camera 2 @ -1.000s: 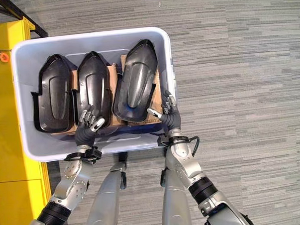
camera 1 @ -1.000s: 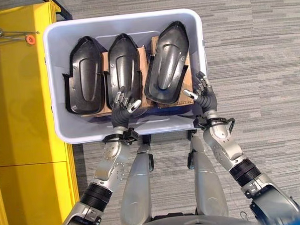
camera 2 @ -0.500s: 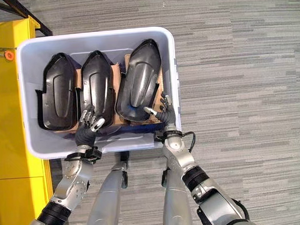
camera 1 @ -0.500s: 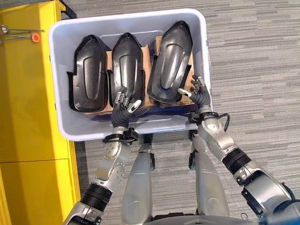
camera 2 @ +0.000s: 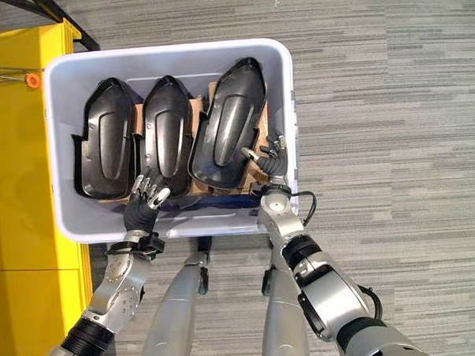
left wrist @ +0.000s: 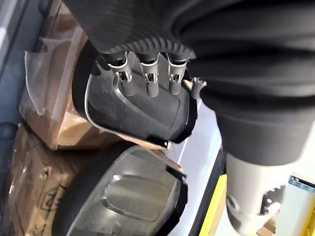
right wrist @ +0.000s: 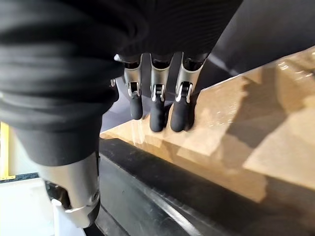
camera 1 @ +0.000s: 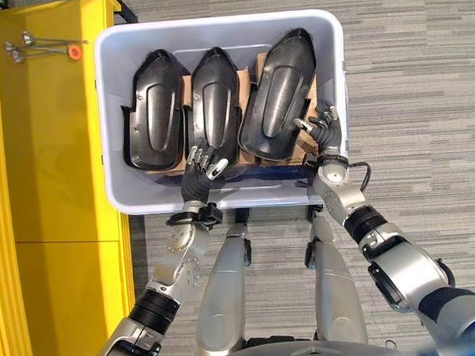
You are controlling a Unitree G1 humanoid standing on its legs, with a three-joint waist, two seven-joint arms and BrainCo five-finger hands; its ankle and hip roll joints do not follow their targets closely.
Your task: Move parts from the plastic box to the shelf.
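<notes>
A pale plastic box (camera 1: 108,113) holds three glossy black moulded parts (camera 1: 216,108) on brown cardboard (camera 1: 303,147); left hand (camera 1: 198,170) at six o'clock and right hand (camera 1: 324,135) at four, fingers loosely spread

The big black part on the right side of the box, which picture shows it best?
The left eye view: the whole rightmost black part shows, leaning in the plastic box. The right eye view matches. The right wrist view shows just an edge beside the right hand.

The pale lavender-grey plastic box (camera 1: 107,113) looked smooth with a soft sheen. The three black moulded plastic parts (camera 1: 278,97) inside were glossy, catching light on their curves. Brown cardboard pieces (right wrist: 256,142) under them were matt, partly wrapped in shiny clear film. The grey striped carpet floor (camera 1: 422,75) looked rough and dull.
</notes>
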